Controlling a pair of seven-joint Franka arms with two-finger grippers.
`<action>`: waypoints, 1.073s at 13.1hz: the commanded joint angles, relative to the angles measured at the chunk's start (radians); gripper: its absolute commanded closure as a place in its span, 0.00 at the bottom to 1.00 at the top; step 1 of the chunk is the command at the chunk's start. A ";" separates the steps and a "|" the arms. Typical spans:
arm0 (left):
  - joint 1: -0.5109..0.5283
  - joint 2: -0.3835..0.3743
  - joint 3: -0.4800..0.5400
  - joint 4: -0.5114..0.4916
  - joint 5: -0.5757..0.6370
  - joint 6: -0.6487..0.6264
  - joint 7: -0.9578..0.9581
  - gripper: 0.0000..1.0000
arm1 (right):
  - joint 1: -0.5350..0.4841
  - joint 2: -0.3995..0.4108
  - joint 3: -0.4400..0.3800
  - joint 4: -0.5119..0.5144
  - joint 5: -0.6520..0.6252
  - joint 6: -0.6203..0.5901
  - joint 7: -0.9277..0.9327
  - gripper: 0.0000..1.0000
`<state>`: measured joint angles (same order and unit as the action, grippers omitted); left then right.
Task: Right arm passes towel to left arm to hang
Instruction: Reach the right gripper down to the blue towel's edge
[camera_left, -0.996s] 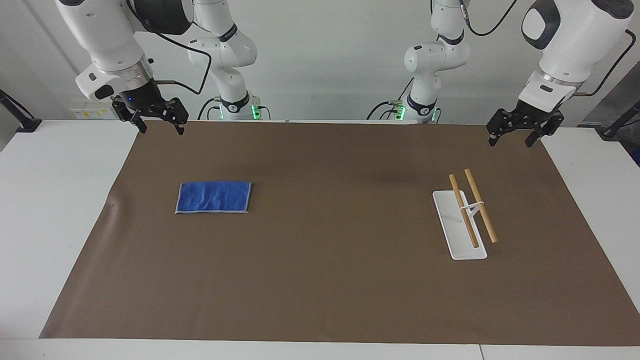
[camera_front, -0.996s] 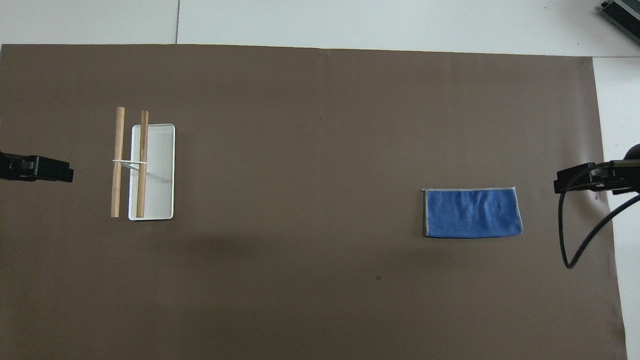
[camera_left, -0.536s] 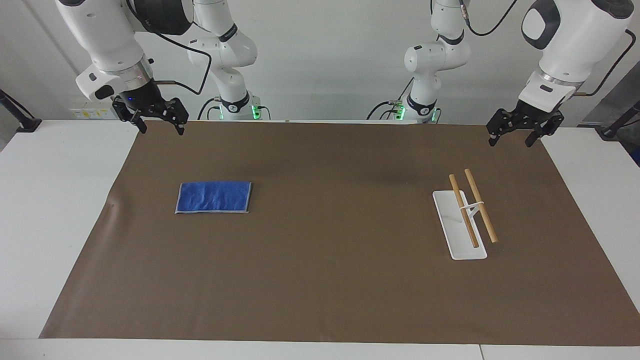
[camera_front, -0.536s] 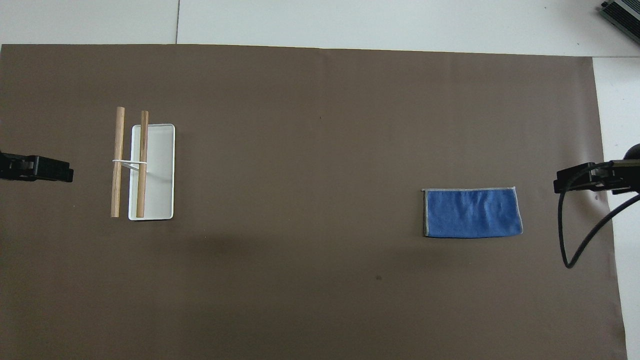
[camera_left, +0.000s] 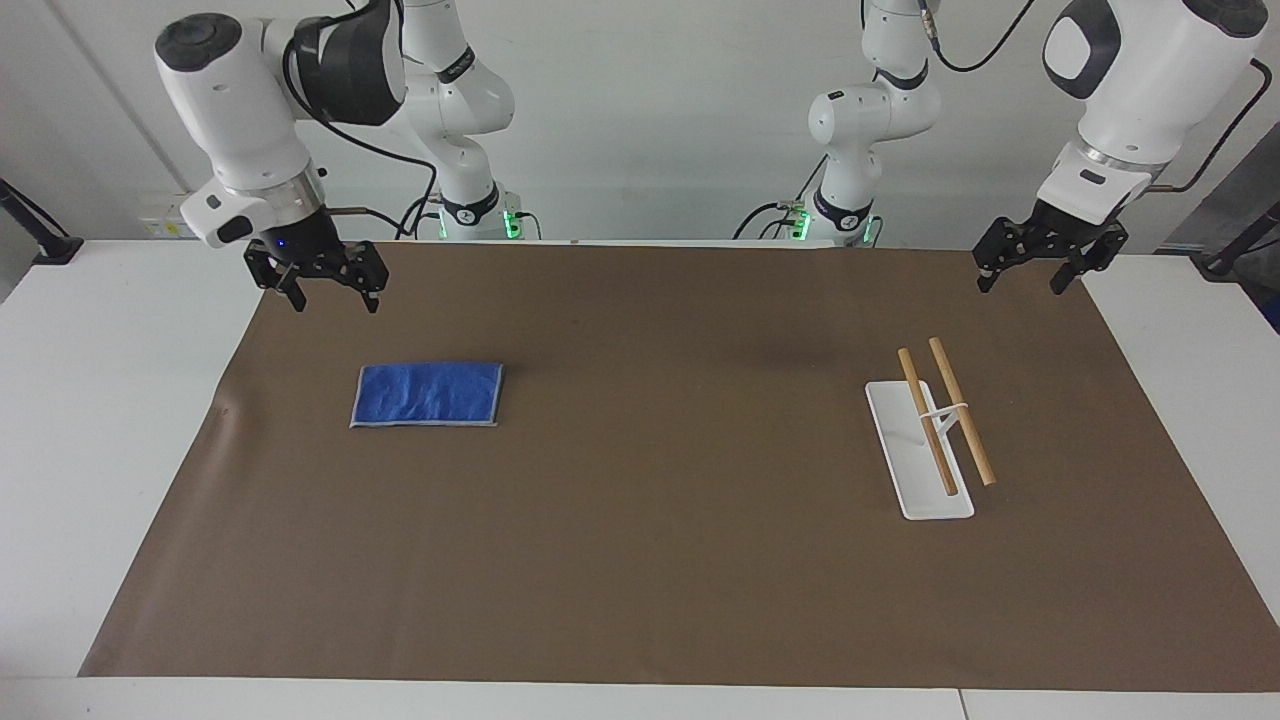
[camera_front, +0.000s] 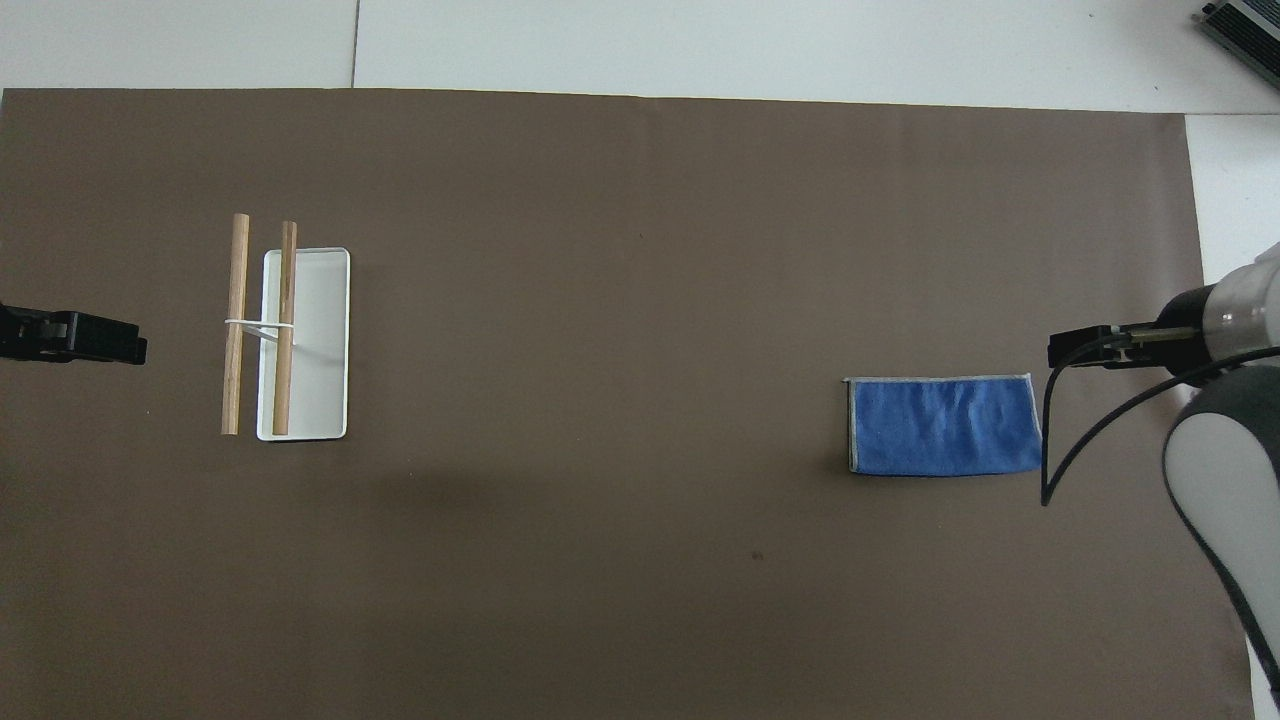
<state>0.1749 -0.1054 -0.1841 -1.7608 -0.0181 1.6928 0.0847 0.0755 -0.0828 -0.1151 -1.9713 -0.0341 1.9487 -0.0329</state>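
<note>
Facing view: right tool (camera_left: 331, 300) spread wide, empty, above mat (camera_left: 640, 560).

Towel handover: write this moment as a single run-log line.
towel: flat on brown mat, untouched | right end effector: open, in the air near towel | left end effector: open, waiting | rack: empty

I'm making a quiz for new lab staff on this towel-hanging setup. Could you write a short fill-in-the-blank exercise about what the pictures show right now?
1. The towel lies flat on the brown ____.
2. The rack carries ____ wooden bars over a white base.
3. The towel lies toward the ____ arm's end of the table.
4. Neither the right gripper nor the left gripper holds anything; both are ____.

Missing words: mat; two; right; open
</note>
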 joint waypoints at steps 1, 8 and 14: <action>0.000 -0.023 0.003 -0.023 0.012 0.001 0.012 0.00 | -0.003 0.026 0.006 -0.165 0.005 0.203 -0.031 0.00; 0.000 -0.023 0.003 -0.023 0.012 0.001 0.012 0.00 | -0.019 0.135 0.005 -0.371 0.063 0.505 -0.168 0.00; 0.000 -0.023 0.003 -0.023 0.012 0.001 0.012 0.00 | -0.037 0.163 0.005 -0.441 0.063 0.620 -0.197 0.00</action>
<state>0.1749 -0.1054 -0.1841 -1.7608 -0.0181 1.6928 0.0847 0.0569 0.0795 -0.1158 -2.3735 0.0052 2.5090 -0.1857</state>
